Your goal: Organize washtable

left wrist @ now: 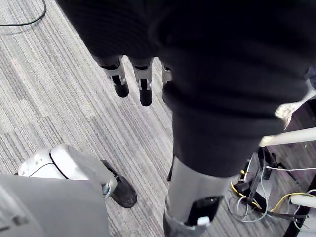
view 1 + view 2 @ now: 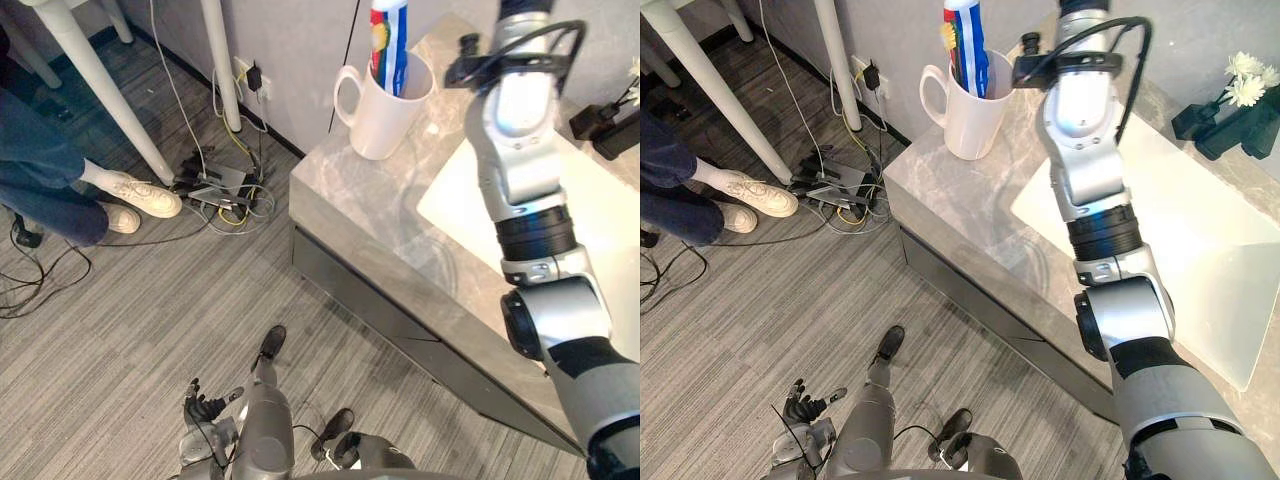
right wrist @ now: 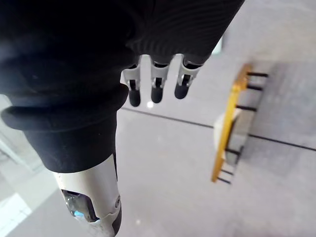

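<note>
As the toothpaste [image 2: 390, 45] stood in the mug [image 2: 385, 115] at 12 o'clock, tidying the worktop [image 2: 350, 205] seemed nearly done. The right hand [image 3: 156, 86] and left hand [image 1: 144, 86] were empty, fingers straight.

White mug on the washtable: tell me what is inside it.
A red, white and blue tube stands upright in the white mug, sticking out above its rim. The mug's wall hides the tube's lower end and the bottom.

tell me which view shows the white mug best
Left eye view: the white mug stands whole on the washtable, handle and rim clear of the right arm. The right eye view has it too, with the arm crowding its rim. The left wrist view faces floor, the right a gold rack.
</note>
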